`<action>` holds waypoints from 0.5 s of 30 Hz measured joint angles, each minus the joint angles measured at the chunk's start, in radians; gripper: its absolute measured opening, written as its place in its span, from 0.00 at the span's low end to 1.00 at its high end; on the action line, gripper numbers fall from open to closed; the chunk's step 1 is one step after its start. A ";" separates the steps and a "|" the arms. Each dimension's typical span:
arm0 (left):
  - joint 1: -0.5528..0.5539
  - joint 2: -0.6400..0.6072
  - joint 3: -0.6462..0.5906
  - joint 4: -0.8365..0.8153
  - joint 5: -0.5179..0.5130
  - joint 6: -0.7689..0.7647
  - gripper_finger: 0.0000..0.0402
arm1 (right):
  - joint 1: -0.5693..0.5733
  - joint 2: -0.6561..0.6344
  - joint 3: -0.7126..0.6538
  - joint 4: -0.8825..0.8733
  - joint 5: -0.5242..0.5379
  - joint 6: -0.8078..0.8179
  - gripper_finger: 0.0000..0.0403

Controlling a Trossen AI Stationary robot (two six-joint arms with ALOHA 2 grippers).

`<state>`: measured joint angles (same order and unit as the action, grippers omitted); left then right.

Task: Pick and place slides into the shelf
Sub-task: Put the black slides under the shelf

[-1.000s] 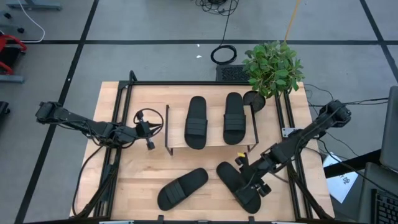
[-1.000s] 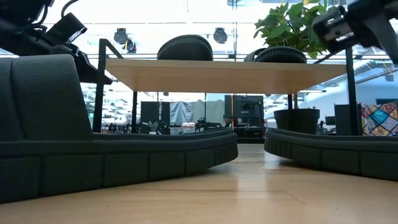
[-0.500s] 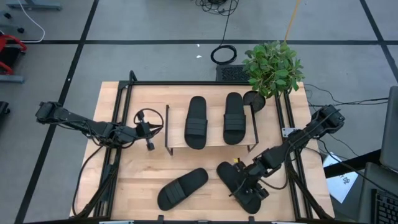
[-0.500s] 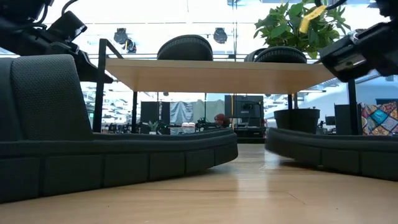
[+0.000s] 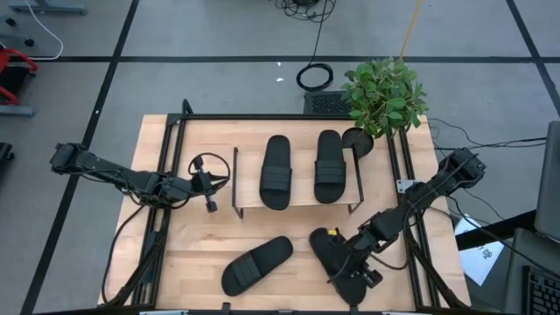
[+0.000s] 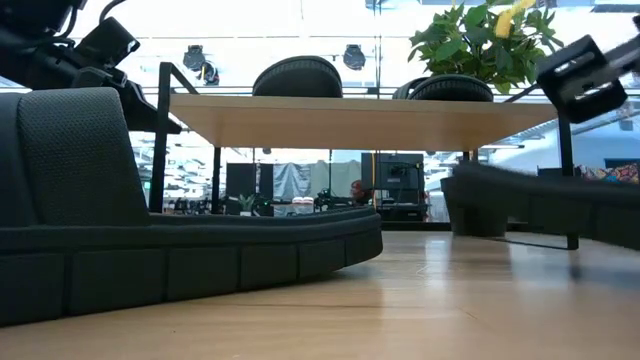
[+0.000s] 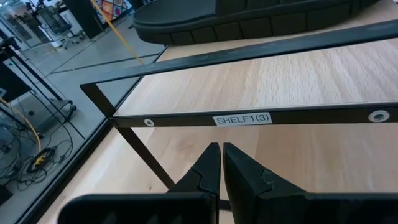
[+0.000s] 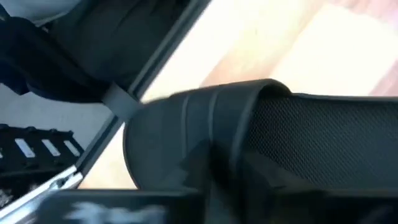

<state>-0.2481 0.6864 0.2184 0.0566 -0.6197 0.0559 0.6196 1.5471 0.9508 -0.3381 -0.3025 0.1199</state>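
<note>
Two black slides [image 5: 276, 171] [image 5: 330, 166] lie side by side on the shelf's light wood top board [image 5: 302, 179]. A third slide [image 5: 256, 264] lies sole-down on the table near the front edge. My right gripper [image 5: 353, 260] is shut on the fourth slide [image 5: 334, 255] at the front right. In the low view that slide [image 6: 545, 205] hangs clear of the tabletop. My left gripper [image 5: 210, 198] is shut and empty, just left of the shelf. Its wrist view shows the fingers [image 7: 221, 163] before the shelf's black frame bar [image 7: 249, 118]. My right gripper comes at the slide from above, over its middle, where the wide strap [image 8: 261, 130] fills the wrist view. The gripper itself hides the place of contact, so the kind of hold cannot be told. The slide is lifted clear of the table, roughly level.
A potted plant [image 5: 383, 92] stands at the table's far right corner, behind the shelf. Black frame rails [image 5: 166, 201] run along the table's left and right sides. Bare wood lies between the two front slides and under the shelf [image 6: 400, 270].
My right gripper has gone toward the table's near edge and down onto the front right slide, and has taken hold of it. The slide, which lay on the table, now hangs lifted clear above it.
</note>
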 joint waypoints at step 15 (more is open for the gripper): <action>0.000 0.000 0.000 0.000 0.001 -0.006 0.05 | -0.142 -0.001 0.000 0.013 0.138 0.186 0.01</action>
<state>-0.2485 0.6865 0.2184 0.0566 -0.6186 0.0494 0.4778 1.5459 0.9512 -0.3252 -0.1647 0.3058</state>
